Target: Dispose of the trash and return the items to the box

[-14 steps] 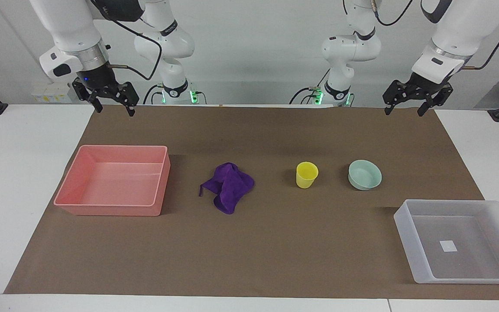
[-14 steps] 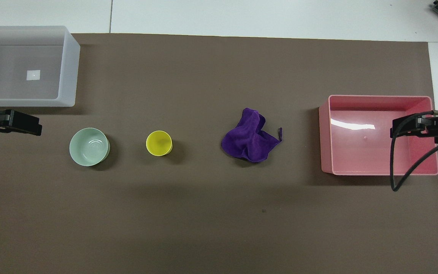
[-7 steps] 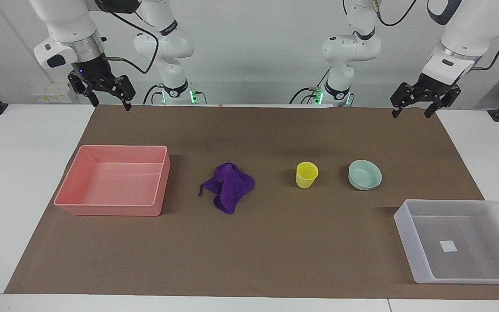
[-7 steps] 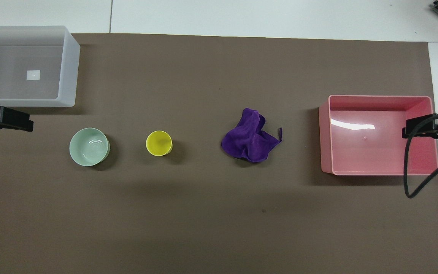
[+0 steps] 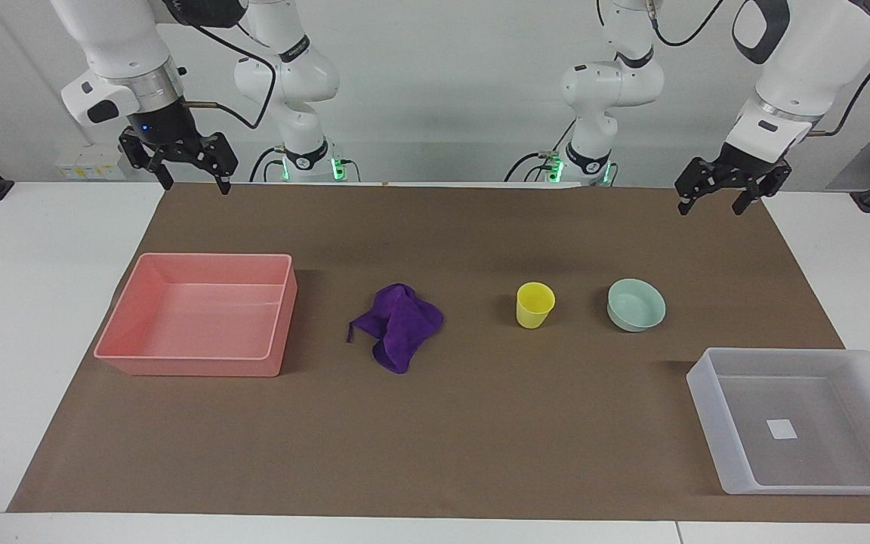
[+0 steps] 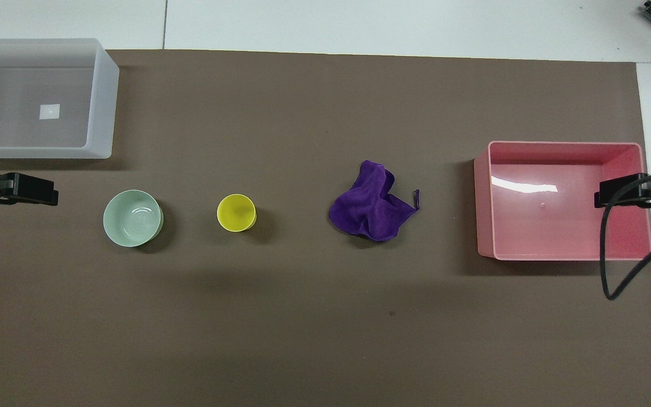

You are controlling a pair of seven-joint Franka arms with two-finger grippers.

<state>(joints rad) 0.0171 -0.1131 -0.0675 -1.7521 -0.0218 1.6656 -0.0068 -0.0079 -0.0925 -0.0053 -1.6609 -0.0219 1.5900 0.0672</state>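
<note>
Left tool (image 5: 714, 199) open, raised over the mat's (image 5: 435, 423) edge; right tool (image 5: 191, 177) likewise, both empty.

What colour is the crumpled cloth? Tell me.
The cloth is deep purple, clearest in the overhead view.

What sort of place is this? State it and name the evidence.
Most likely a robotics lab test bench: two white arms mounted at a white table, a brown mat laid out, and a pink bin and translucent tray staged for sorting.
</note>
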